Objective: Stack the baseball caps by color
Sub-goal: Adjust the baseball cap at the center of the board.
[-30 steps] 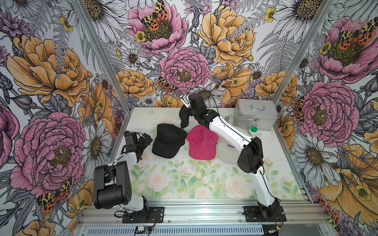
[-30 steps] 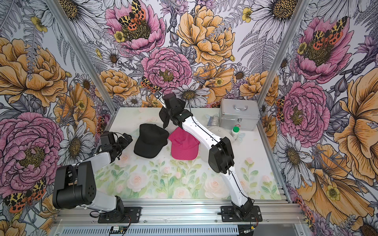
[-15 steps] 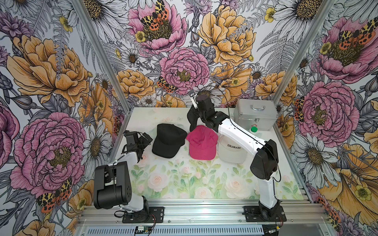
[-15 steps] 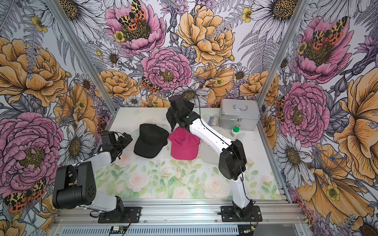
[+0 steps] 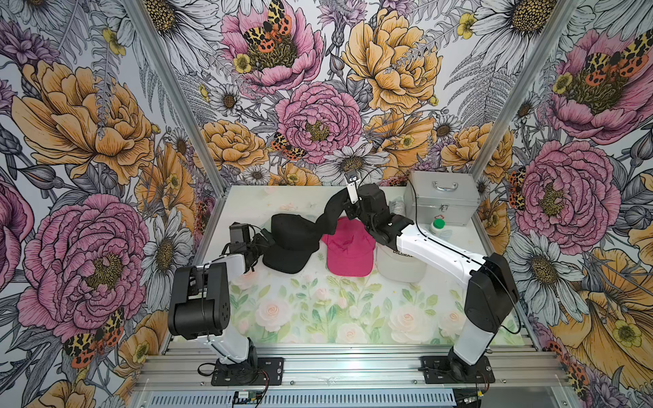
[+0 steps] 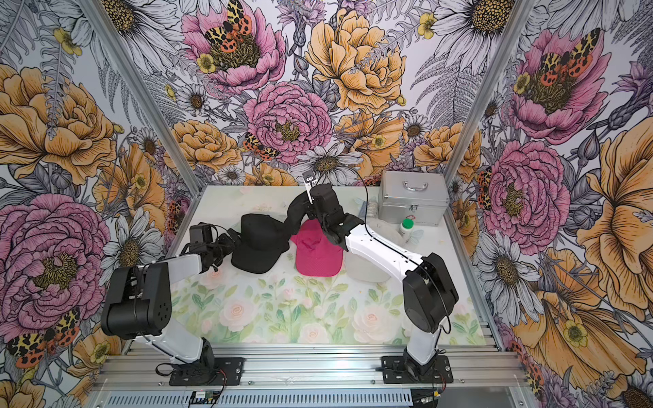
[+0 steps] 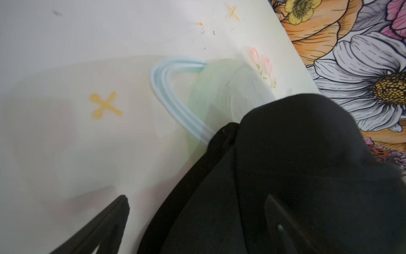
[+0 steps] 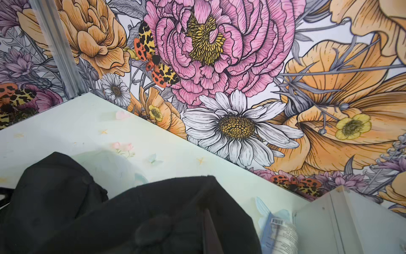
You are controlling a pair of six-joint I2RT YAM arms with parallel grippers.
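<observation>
Showing black "COLORA" letters, cream cap (image 5: 399, 271) sits beside pink cap (image 5: 348, 256).

The only word I can read is the black "COLORA" on the cream cap (image 5: 398, 270), its last letters hidden behind my right arm (image 5: 434, 251). The packet (image 8: 283, 235) by the silver case (image 8: 351, 220) wears a barcode label (image 8: 277, 221) with print too small for me. The white piece (image 5: 351, 178) above the raised black cap (image 5: 330, 215) carries a dark mark I cannot make out.

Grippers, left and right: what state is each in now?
Left gripper: open, gripping nothing.
Right gripper: shut on a raised black cap.
</observation>
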